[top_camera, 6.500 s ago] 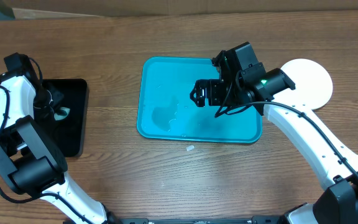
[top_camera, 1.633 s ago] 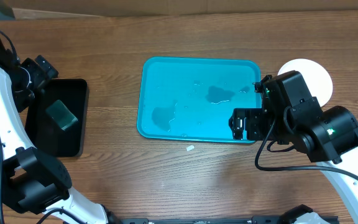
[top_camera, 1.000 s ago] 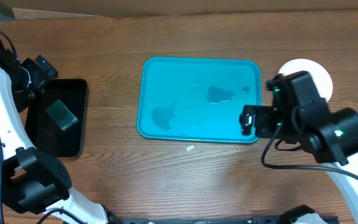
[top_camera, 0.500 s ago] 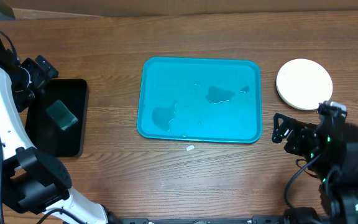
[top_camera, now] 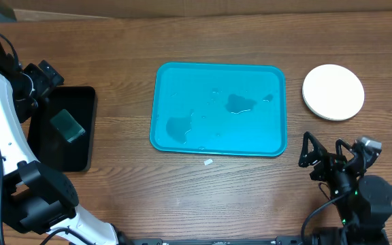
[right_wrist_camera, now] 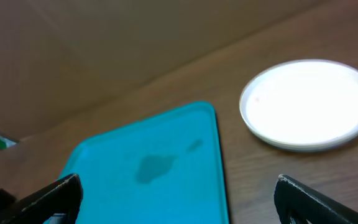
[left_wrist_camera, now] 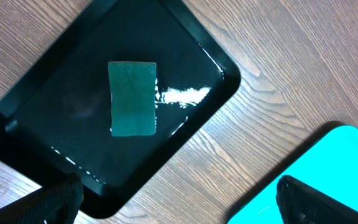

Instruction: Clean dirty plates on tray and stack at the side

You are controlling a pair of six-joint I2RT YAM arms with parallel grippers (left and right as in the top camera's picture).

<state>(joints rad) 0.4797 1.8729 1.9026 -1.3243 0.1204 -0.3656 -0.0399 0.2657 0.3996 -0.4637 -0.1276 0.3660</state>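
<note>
the right gripper point(top_camera: 324, 155) hangs by the near edge of the brown wooden table point(top_camera: 114, 41), fingers wide apart and empty; the left gripper point(left_wrist_camera: 179, 202), also apart and empty, is over the small black rectangular tray point(left_wrist_camera: 225, 74) with the green sponge point(left_wrist_camera: 132, 98). farther, the large turquoise plastic tray point(top_camera: 182, 88) carries only water puddles point(top_camera: 237, 103), and the round white plastic plates point(top_camera: 333, 92) sit piled on the table near its right side. i think a careless swing of the right arm could knock this pile askew.

In the left wrist view, the tray point(left_wrist_camera: 321, 182) is cut off by the lower right corner, and the black tray point(left_wrist_camera: 229, 74) by the left edge. The right wrist view is blurred. The number of stacked plates point(top_camera: 333, 92) cannot be determined.
</note>
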